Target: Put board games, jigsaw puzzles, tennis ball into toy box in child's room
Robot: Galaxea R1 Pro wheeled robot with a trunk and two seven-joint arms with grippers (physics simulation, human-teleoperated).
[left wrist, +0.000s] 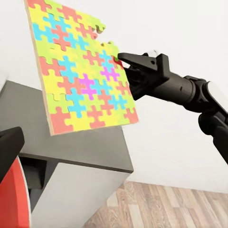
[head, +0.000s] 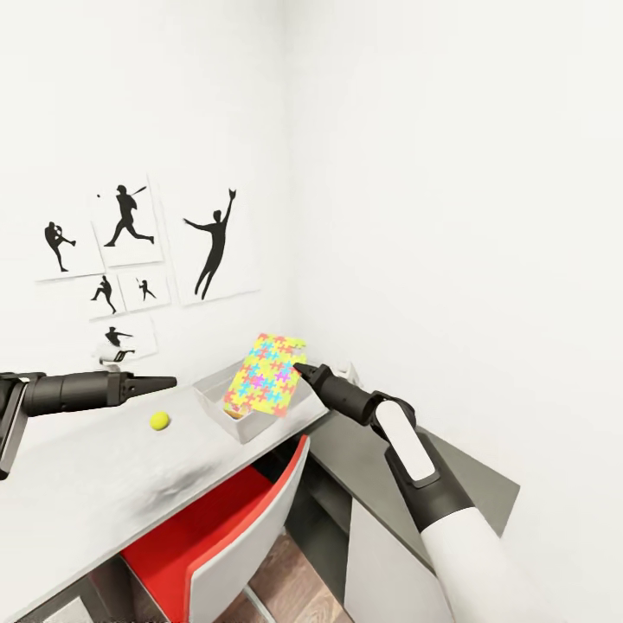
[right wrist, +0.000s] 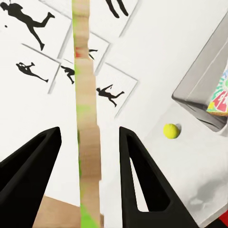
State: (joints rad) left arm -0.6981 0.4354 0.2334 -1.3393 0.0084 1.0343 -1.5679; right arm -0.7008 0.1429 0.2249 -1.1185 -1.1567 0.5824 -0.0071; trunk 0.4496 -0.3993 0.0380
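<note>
Right gripper (head: pixel 298 370) at puzzle (head: pixel 265 375) edge; fingers (right wrist: pixel 142 180) apart beside board, grip unclear. Puzzle tilted above toy box (head: pixel 212 400). Lower flat into bin. Ball (head: pixel 159 420) on table (head: pixel 95 484). Left gripper (head: pixel 169 381): opening indiscernible.

Red chair (head: pixel 221 519) (grey-backed), wall silhouettes (head: pixel 130 260)

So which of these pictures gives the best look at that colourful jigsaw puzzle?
The left wrist view: the jigsaw puzzle faces the camera, its coloured pieces plain, the right gripper at its edge. The head view shows it smaller, tilted over the toy box. The right wrist view shows its thin edge between the fingers.
</note>
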